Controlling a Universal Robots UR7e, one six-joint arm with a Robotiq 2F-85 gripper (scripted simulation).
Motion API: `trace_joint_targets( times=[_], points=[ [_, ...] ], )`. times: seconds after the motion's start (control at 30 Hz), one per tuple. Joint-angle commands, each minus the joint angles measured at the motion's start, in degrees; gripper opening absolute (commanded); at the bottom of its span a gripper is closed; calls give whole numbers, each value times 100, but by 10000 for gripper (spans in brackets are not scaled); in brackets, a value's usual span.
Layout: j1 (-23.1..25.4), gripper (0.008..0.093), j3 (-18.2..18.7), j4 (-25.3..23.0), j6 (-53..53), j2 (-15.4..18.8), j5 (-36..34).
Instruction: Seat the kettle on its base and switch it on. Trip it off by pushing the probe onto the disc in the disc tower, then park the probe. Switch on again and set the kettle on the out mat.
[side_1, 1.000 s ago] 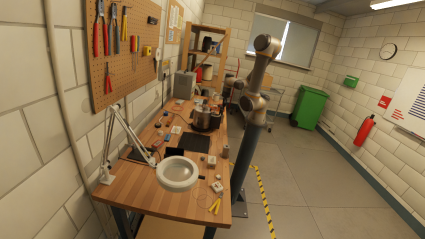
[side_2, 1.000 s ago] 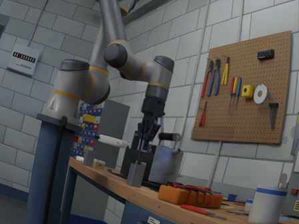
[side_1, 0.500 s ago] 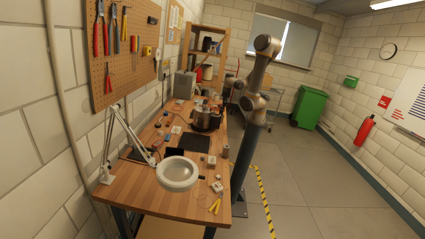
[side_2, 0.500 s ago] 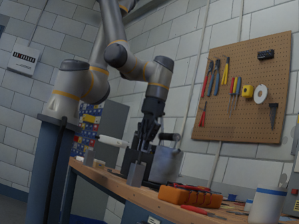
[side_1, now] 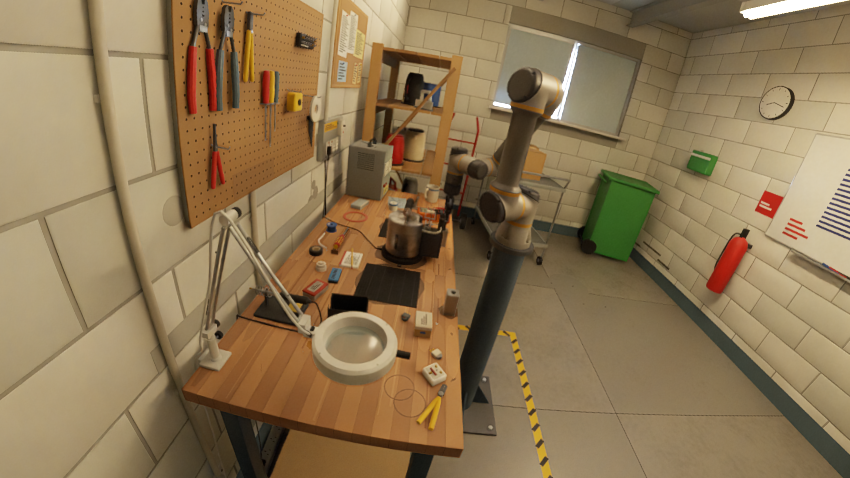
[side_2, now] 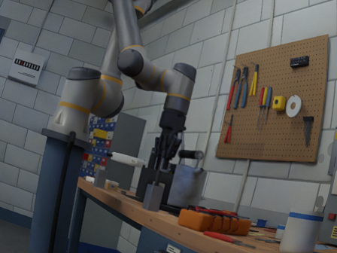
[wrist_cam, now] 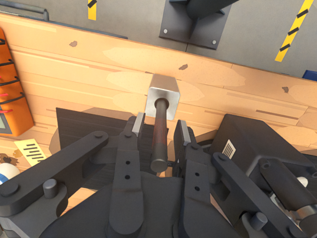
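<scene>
The dark probe (wrist_cam: 159, 133) stands upright in its grey metal holder block (wrist_cam: 162, 96) near the bench's front edge. My gripper (wrist_cam: 159, 128) is directly above it, open, with the probe's shaft between the fingers and nothing held. The steel kettle (side_1: 403, 233) (side_2: 185, 183) sits on its round base (side_1: 402, 257) just behind. The black disc tower (side_1: 433, 241) (wrist_cam: 256, 151) stands right beside the kettle. The black out mat (side_1: 389, 285) lies on the bench in front of the base.
A magnifier lamp (side_1: 355, 346) stands over the near end of the bench. An orange meter (side_2: 213, 221) (wrist_cam: 10, 102) lies beside the holder block. A small grey post (side_1: 451, 301) stands at the bench edge. Small parts litter the bench top.
</scene>
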Motion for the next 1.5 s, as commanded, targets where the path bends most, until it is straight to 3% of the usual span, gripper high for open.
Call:
trace_joint_targets(
  times=[0.0,0.47,1.1,1.47],
  points=[
    [0,400,-2,-3,0,-1,0],
    [0,400,-32,140,0,-115,0],
    [0,400,-360,1354,0,-1000,0],
    [0,400,-460,1652,0,-1193,0]
  ],
)
